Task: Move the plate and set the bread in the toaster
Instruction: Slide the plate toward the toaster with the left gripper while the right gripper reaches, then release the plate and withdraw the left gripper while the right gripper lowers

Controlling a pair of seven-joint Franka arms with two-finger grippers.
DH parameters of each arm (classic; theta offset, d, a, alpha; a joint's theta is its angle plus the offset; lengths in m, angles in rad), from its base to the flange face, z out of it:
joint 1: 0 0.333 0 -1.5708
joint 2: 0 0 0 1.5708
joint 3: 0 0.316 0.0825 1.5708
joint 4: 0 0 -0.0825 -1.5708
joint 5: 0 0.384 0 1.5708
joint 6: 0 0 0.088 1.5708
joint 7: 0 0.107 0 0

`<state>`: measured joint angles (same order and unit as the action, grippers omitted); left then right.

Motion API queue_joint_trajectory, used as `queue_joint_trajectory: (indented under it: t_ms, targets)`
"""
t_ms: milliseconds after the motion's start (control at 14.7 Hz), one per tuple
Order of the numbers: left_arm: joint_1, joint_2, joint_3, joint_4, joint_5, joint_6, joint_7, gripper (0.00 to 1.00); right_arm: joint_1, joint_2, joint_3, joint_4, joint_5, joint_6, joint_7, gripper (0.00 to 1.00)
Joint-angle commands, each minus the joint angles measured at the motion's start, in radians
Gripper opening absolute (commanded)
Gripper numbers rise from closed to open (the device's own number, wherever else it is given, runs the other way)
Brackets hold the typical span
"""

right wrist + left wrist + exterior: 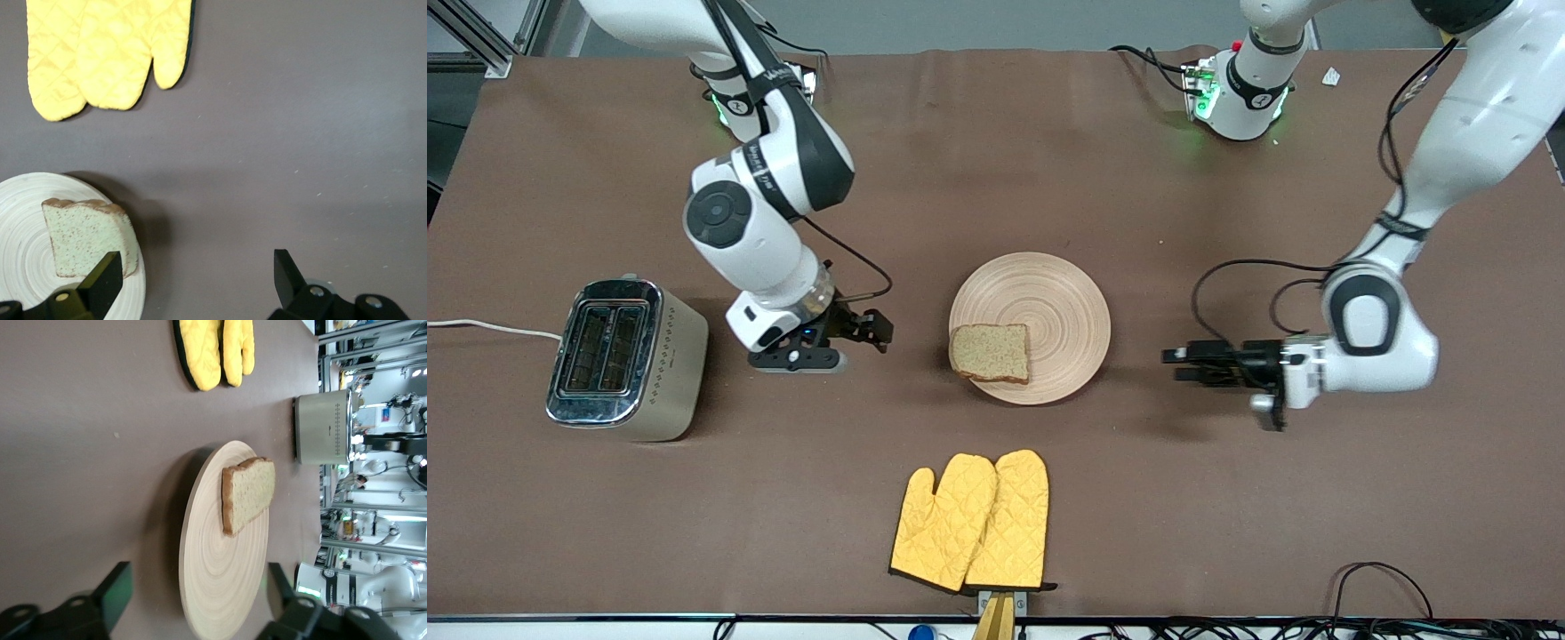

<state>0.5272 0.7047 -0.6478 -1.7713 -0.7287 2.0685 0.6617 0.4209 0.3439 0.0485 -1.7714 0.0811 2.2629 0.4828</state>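
One plate, one bread slice, one toaster, two mitts — toaster slots show only from front; left claw and right claw both wide.

plate: light tan, concentric ring grain. bread: speckled brown, darker crust. toaster: beige sides, chrome top, row of dark marks, white cord. oven mitts: yellow quilted, black edging. bench: brown.
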Motion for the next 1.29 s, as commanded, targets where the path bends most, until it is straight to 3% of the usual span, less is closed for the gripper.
queue_joint_trajectory:
  t_ms: [0, 204, 476, 816, 1087, 1223]
  targets:
    - [0.126, -0.077, -0.003, 0.021, 0.138, -0.137, -0.024, 1.0, 0.03, 0.018, -0.012, 0.012, -0.035, 0.006, 0.06, 1.0]
    - [0.223, -0.074, -0.001, 0.226, 0.308, -0.409, -0.036, 1.0, 0.061, 0.053, -0.01, 0.023, -0.038, 0.053, 0.094, 1.0]
    - [0.254, -0.118, 0.0, 0.395, 0.443, -0.606, -0.164, 1.0, 0.081, 0.063, -0.012, 0.023, -0.04, 0.067, 0.123, 1.0]
    - [0.234, -0.31, -0.021, 0.412, 0.511, -0.642, -0.425, 1.0, 0.091, 0.093, -0.01, 0.026, -0.037, 0.125, 0.126, 1.0]
    - [0.217, -0.393, -0.081, 0.4, 0.514, -0.683, -0.582, 1.0, 0.177, 0.215, -0.013, 0.023, -0.038, 0.379, 0.198, 1.0]
    - [0.18, -0.436, -0.076, 0.389, 0.534, -0.685, -0.602, 1.0, 0.188, 0.262, -0.013, 0.013, -0.035, 0.464, 0.198, 1.0]
